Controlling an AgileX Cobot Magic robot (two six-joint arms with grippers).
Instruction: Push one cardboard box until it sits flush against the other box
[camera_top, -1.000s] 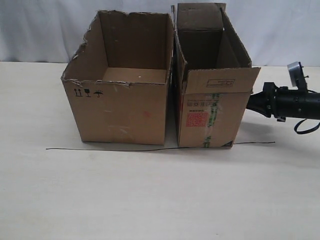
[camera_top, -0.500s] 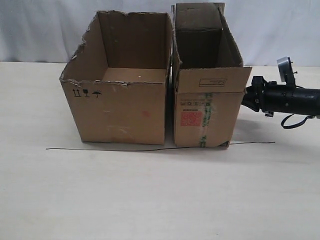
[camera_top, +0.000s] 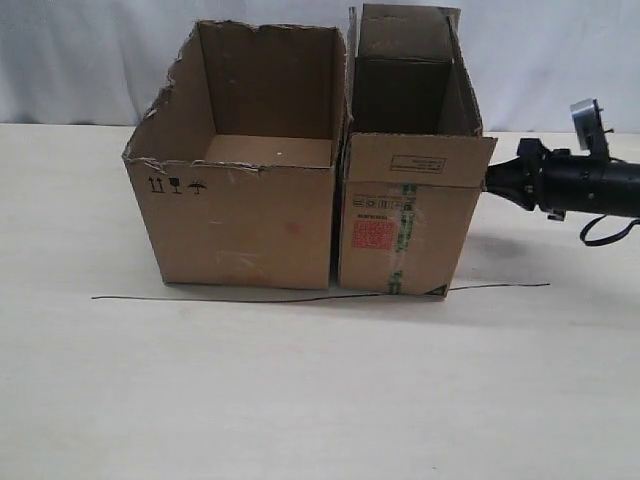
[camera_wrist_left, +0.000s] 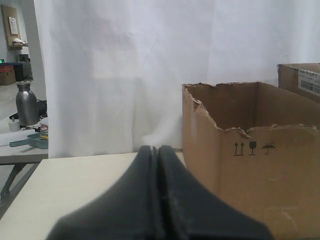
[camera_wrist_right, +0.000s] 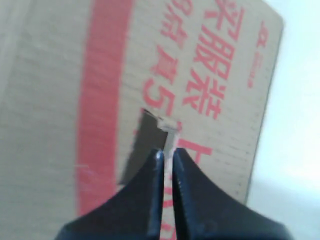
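The other box (camera_top: 245, 215) and the cardboard box (camera_top: 400, 225) block the surface's (camera_top: 300, 400) far middle, with barely a slit between them. Room lies along the near edge and toward the left edge.

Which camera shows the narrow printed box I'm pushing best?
Exterior view: the whole cardboard box shows, close beside the other box. The right wrist view shows only its red-printed side, close up at the right gripper; the left wrist view catches just one top corner.

Pale tabletop (camera_top: 300, 400) with a thin dark line (camera_top: 200, 298) across it, white curtain (camera_top: 100, 60) behind, soft even light. Past the curtain's edge sits a side table (camera_wrist_left: 20, 154) with a metal bottle (camera_wrist_left: 27, 104), maybe a teal tray too.
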